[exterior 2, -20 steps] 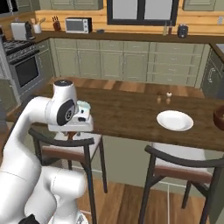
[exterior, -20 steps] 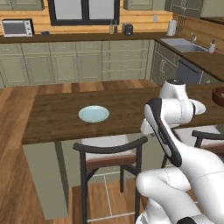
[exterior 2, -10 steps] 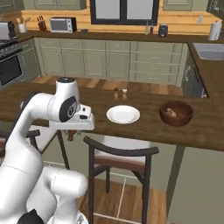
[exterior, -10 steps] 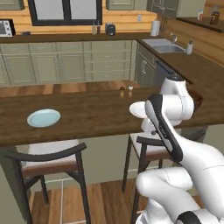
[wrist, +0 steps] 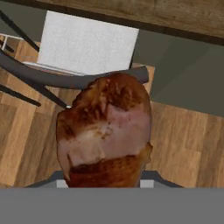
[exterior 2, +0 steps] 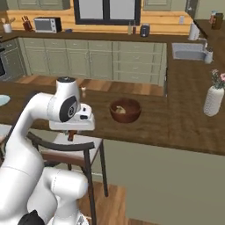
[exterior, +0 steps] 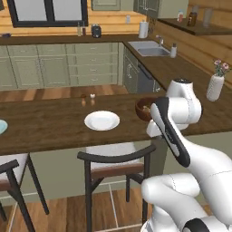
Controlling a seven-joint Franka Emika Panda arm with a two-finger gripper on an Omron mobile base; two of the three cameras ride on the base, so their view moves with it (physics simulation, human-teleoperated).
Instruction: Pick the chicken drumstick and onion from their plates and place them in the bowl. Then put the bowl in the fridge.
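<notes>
The white plate (exterior: 102, 120) sits bare on the counter (exterior: 50, 127). The gripper (exterior 2: 71, 135) pinches the chicken drumstick (wrist: 105, 133) above a chair (wrist: 83, 48). Rightward, the bowl (exterior 2: 125, 110) holds what looks like the onion (exterior 2: 121, 109).

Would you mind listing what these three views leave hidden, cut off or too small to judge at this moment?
- Finger tips: in the hand view the chicken drumstick covers them.
- Gripper: in the right base view the hand's white body hides most of it.
- Bowl: in the left base view the arm hides its right side.
- Bowl contents: too small to name in the right base view.
- Light blue plate: cut off by the left edge.
</notes>
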